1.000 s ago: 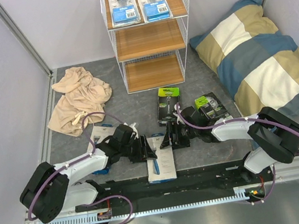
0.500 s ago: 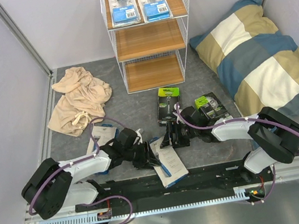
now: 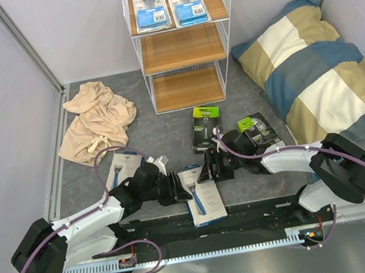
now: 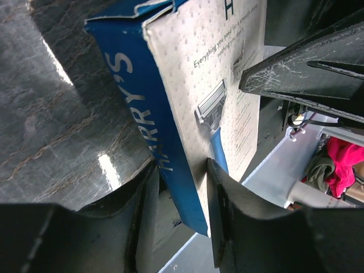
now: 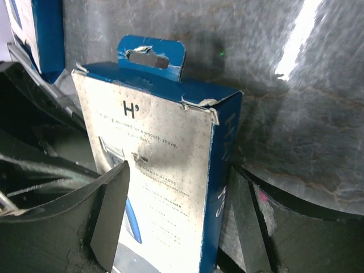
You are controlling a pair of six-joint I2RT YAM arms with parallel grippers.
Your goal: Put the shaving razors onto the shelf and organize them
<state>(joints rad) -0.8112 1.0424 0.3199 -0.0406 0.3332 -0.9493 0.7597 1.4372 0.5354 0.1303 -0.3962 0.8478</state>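
Observation:
My left gripper (image 3: pixel 182 187) (image 4: pixel 179 213) is shut on the edge of a white pack showing a blue razor (image 3: pixel 204 199) (image 4: pixel 213 85), near the table's front edge. My right gripper (image 3: pixel 209 169) (image 5: pixel 176 227) is open, its jaws straddling the same pack's hanger end (image 5: pixel 165 153) with gaps on both sides. A second white pack (image 3: pixel 123 166) lies behind the left arm. Two black-and-green boxes (image 3: pixel 206 124) (image 3: pixel 257 129) lie on the floor ahead. Two white-and-blue blister cards (image 3: pixel 151 12) (image 3: pixel 187 6) rest on the top board of the shelf (image 3: pixel 182 49).
A crumpled beige cloth (image 3: pixel 95 119) lies at the left. A striped pillow (image 3: pixel 319 71) fills the right side. The shelf's middle and bottom boards (image 3: pixel 187 88) hold nothing. White walls close in both sides.
The white pack lay flat at the front edge; my left gripper has taken its edge and turned it. My right gripper has stayed by its hanger end.

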